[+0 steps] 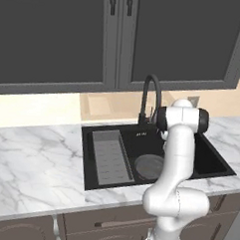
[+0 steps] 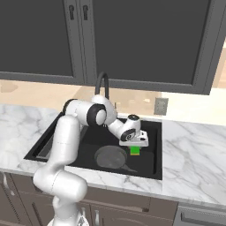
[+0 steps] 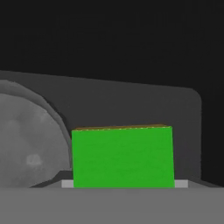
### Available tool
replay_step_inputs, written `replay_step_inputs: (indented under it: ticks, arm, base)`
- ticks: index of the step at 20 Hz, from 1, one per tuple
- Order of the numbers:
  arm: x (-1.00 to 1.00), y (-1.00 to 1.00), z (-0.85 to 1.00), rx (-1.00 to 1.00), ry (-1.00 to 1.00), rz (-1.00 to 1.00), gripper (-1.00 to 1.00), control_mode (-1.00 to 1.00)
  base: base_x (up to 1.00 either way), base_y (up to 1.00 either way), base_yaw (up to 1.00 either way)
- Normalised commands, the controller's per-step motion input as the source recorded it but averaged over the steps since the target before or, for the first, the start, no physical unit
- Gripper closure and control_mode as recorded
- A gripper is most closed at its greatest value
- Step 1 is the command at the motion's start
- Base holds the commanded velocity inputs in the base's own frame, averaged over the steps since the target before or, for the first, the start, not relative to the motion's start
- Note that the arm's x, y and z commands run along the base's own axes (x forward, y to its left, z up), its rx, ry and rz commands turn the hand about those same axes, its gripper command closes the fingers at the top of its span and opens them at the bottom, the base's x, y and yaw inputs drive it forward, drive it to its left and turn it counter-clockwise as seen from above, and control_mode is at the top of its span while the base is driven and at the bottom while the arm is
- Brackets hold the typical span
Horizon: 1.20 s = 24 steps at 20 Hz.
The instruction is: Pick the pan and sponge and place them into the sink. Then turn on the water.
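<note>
tool (image 2: 135,147) hangs low inside the black rectangular sink (image 2: 152,132), toward its right end, its jaws set wide across the sponge (image 2: 135,150), a small bright green block with a thin yellow layer. just left of it the round dark-grey pan (image 2: 110,158) lies flat on the sink floor.

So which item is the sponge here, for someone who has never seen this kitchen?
Find the black sink in the marble counter. Inside it, right of the round grey pan, the gripper's open jaws surround a small block: the sponge, the only bright green thing there.
</note>
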Motion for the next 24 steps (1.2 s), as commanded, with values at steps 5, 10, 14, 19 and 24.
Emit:
replay_step_inputs:
  ticks: [5, 10, 14, 19, 24]
  arm:
    - [0.09, -0.32, -0.3, 0.0, 0.0, 0.01, 1.0, -1.0]
    - [0.0, -0.33, -0.22, 0.0, 0.0, 0.0, 1.0, -1.0]
    - [-0.06, -0.12, -0.1, 0.0, 0.0, 0.01, 1.0, -1.0]
    - [-0.15, -0.01, -0.08, 0.0, 0.0, 0.01, 1.0, -1.0]
    - [-0.09, 0.0, -0.11, 0.0, 0.0, 0.02, 1.0, -1.0]
  base:
    - [0.0, 0.0, 0.0]
    - [0.0, 0.0, 0.0]
    - [0.0, 0.0, 0.0]
    - [0.0, 0.0, 0.0]
    - [0.0, 0.0, 0.0]
